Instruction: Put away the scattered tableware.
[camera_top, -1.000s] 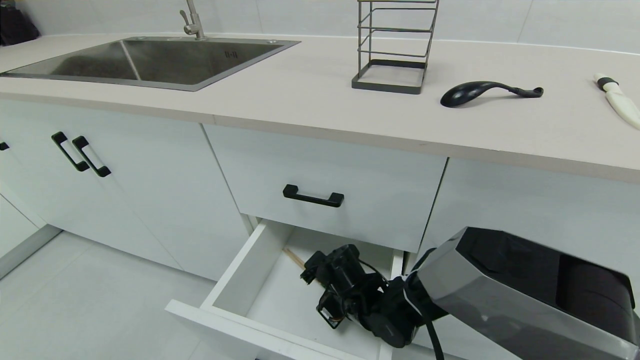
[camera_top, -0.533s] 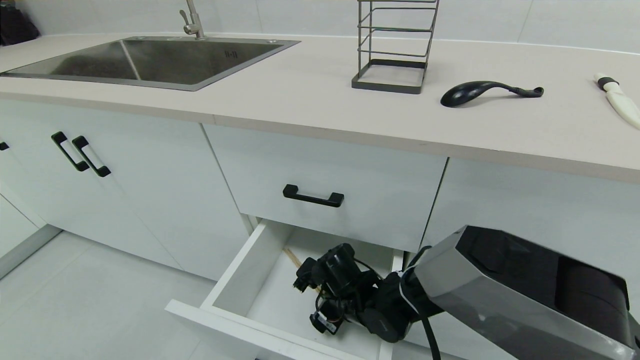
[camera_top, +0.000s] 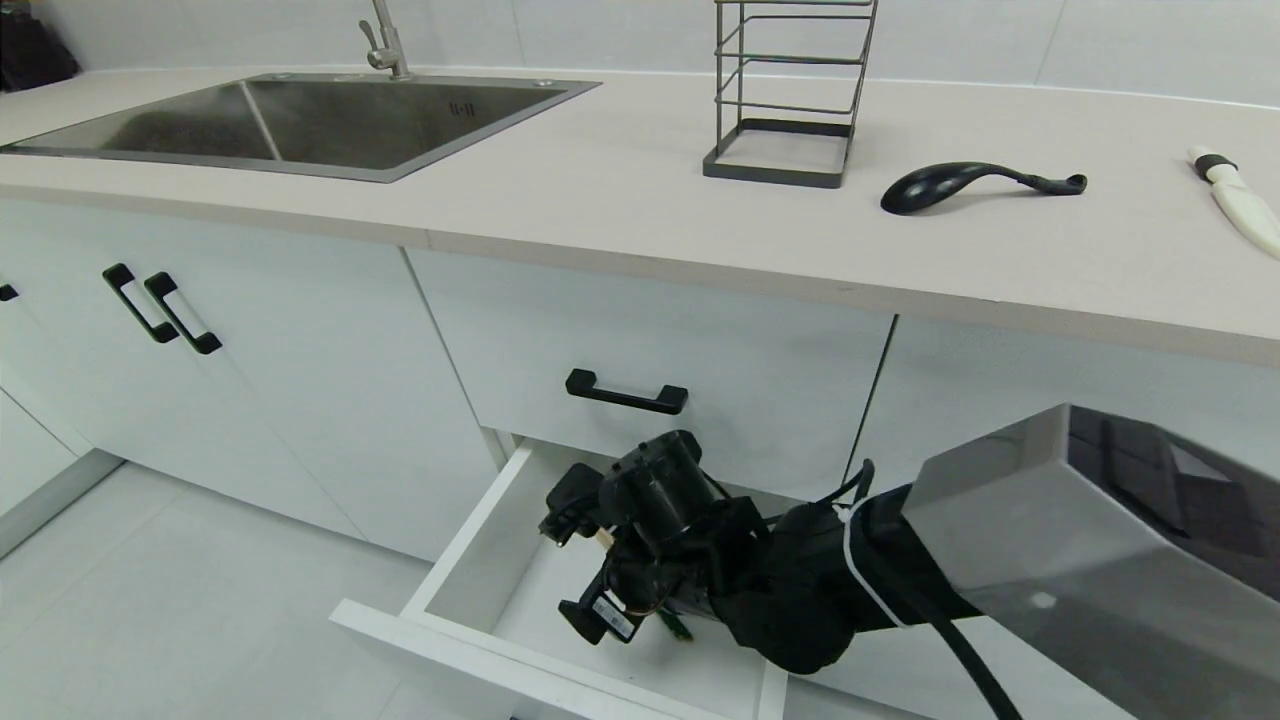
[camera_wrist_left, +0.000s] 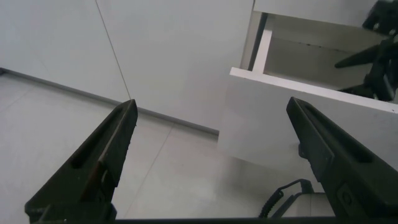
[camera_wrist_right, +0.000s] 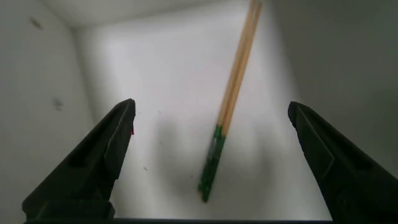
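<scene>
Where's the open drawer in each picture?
Head view: open drawer low in the middle, below the shut drawer.
Left wrist view: its white front, beyond the left gripper.
Right wrist view: its floor, chopsticks lying on it.
Shared landmark: the right gripper, open inside the drawer.
</scene>
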